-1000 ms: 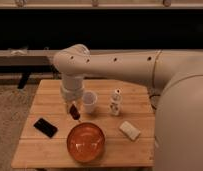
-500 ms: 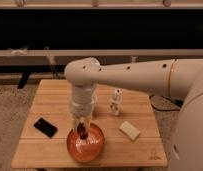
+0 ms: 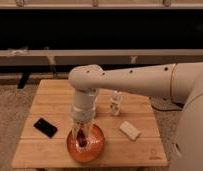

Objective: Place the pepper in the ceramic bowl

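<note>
The ceramic bowl (image 3: 85,144) is glossy orange-brown and sits at the front middle of the wooden table (image 3: 55,100). My gripper (image 3: 82,134) hangs at a slant over the bowl, its tips just above the inside. A small dark red-brown pepper (image 3: 83,137) shows between the fingertips, over the middle of the bowl. The white arm reaches in from the right and hides the bowl's far rim.
A flat black rectangular object (image 3: 45,127) lies left of the bowl. A small white bottle (image 3: 114,104) stands behind and right of it. A white block (image 3: 129,130) lies at the right. A white cup is mostly hidden behind the arm. Carpet surrounds the table.
The arm swung from the table's back left forward to above the bowl, then lowered the gripper with the pepper closer into the bowl.
</note>
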`<state>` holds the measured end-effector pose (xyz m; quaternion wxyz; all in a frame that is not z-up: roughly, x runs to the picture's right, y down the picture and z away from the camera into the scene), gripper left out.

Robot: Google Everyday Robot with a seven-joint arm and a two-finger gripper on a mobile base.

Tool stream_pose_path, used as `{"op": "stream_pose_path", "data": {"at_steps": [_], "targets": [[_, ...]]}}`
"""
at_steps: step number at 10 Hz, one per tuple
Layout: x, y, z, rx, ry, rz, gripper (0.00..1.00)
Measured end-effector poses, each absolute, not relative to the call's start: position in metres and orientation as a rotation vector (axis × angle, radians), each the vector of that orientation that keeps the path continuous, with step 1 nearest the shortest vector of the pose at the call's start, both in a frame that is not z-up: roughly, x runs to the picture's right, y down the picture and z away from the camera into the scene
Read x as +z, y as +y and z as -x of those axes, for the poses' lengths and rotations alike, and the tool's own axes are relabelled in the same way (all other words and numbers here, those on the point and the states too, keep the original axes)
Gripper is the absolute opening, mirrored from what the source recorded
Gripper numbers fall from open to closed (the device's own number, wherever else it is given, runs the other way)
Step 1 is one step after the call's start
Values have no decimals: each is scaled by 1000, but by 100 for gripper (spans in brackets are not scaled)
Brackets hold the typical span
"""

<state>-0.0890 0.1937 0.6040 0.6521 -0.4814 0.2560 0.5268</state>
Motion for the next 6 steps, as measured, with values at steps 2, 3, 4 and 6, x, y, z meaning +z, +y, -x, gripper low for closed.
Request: {"op": "stream_pose_path", "data": {"at_steps": [2,3,4,6], "targets": [[604,194,88,1197,585,1095,80],[604,194,88,1199,585,1095,80],[604,194,88,1197,585,1095,80],[604,194,88,1198,585,1095,80]]}}
